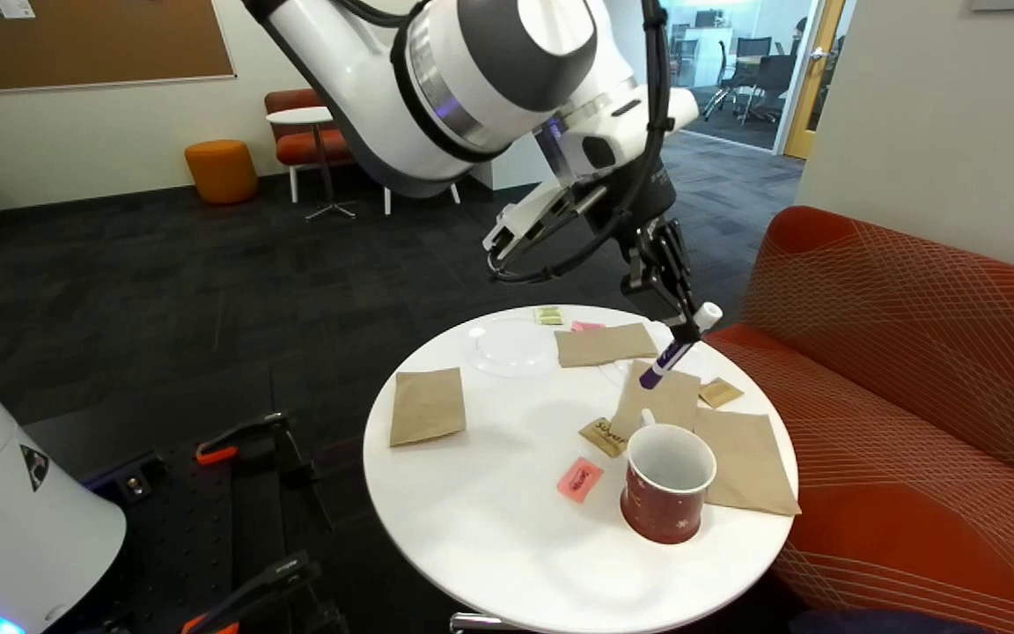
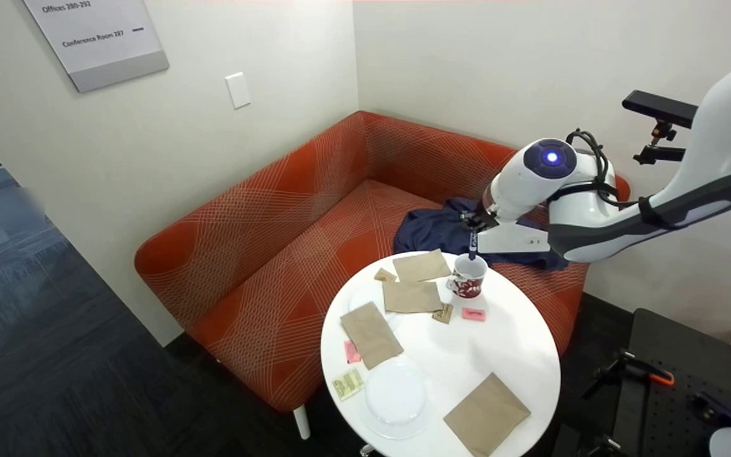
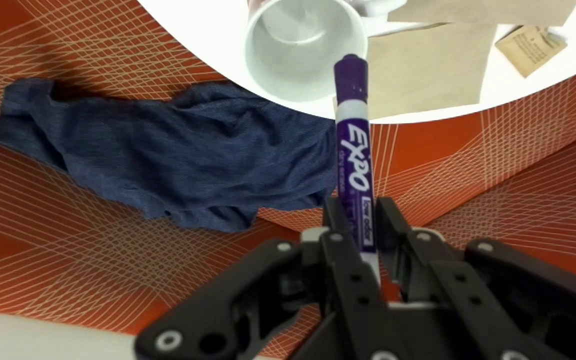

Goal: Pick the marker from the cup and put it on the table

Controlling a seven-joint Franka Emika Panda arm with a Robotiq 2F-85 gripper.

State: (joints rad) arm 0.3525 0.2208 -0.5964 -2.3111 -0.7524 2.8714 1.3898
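Note:
The marker is a purple and white pen, also visible in both exterior views. My gripper is shut on its white-ended rear part; the purple cap points away from the jaws. The gripper also shows in both exterior views. The marker is outside the cup, in the air and tilted in an exterior view. The dark red cup stands upright on the white round table, and also shows in an exterior view. In the wrist view its pale inside holds nothing visible.
Several tan napkins, a sugar packet, a red packet and a clear plate lie on the table. A red sofa with a dark blue cloth borders it.

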